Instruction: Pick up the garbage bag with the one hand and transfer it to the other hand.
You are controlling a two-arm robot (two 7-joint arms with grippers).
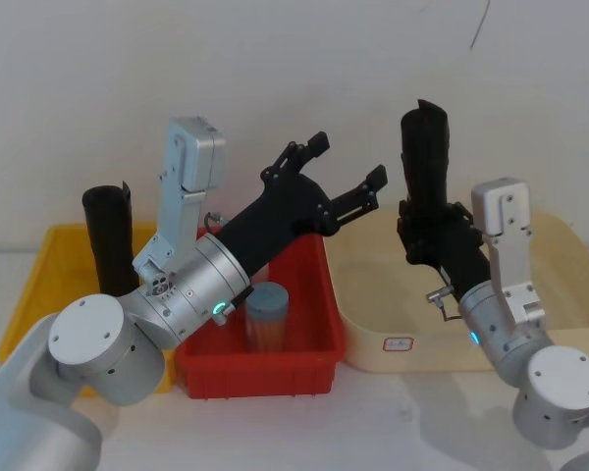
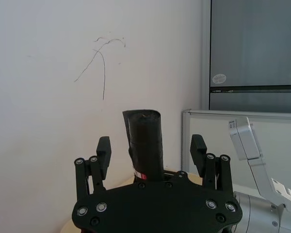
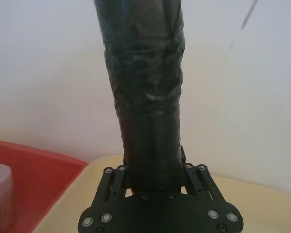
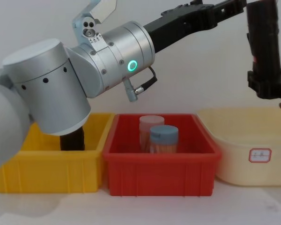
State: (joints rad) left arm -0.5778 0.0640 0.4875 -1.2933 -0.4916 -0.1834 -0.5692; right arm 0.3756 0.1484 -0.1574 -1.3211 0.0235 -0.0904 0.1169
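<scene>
I've finished the handover. My right hand is loosening on the lower end of the garbage bag, holding it upright above the cream tub. My left hand, spread wide, sits near the roll without touching it. Next I'd let the roll go into the tub. The roll looks matte black and slightly wrinkled.

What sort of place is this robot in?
Probably a lab or test bench: a bare white wall, a yellow bin and a red bin on a table, the right pincer holding a bag roll near the open left pincer.
</scene>
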